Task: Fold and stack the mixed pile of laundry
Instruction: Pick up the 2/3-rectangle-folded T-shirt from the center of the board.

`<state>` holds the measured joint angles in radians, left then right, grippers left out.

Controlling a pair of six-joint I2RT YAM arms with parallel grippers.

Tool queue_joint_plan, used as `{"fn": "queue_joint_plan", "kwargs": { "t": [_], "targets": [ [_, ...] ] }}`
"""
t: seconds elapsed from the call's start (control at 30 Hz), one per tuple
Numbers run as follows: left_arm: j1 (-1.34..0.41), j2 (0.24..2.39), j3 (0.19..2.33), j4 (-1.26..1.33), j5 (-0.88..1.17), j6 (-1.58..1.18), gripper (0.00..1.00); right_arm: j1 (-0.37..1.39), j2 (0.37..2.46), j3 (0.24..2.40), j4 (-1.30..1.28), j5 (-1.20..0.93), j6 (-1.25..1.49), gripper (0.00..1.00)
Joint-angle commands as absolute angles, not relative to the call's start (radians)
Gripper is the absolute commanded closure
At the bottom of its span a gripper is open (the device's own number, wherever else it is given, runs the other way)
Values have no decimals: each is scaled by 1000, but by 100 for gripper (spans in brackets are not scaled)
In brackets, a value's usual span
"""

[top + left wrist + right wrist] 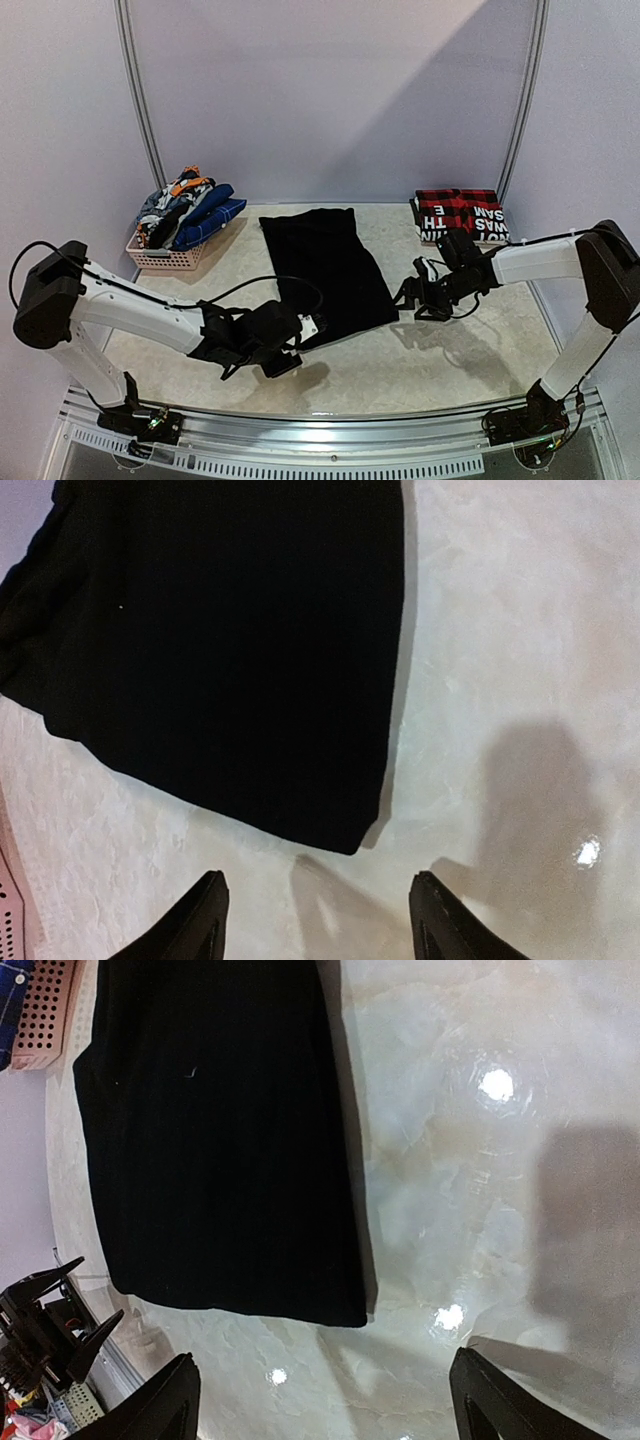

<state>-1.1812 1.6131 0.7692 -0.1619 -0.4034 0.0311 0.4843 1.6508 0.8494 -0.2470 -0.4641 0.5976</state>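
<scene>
Black trousers (325, 270) lie flat on the surface (430, 355), open room off both long edges. I've got left jaws low by the near corner, right jaws beside the right edge, both wide, empty.

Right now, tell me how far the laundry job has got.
Done: a red-black plaid piece lies folded at the far right. In hand: the black garment lies flat mid-table; the left gripper and right gripper are open near its edge, holding nothing. Left: the garments heaped in the basket, not yet folded.
</scene>
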Motion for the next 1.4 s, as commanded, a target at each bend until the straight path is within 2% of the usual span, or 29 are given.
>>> {"fn": "queue_joint_plan", "kwargs": {
  "t": [0.0,0.47,0.97,1.17,1.37],
  "targets": [
    [-1197,1647,785,-142,-391,55,37,472,1677,842,-217,-488,600,13],
    [-1197,1675,791,-143,-394,58,43,467,1774,874,-161,-528,622,22],
    [-1197,1703,797,-124,-359,78,44,468,1844,885,-125,-639,633,56],
    [-1195,1717,797,-121,-377,82,46,468,1861,893,-125,-650,628,64],
    [-1195,1739,803,-100,-385,92,48,468,1872,900,-127,-650,620,78]
  ]
}}
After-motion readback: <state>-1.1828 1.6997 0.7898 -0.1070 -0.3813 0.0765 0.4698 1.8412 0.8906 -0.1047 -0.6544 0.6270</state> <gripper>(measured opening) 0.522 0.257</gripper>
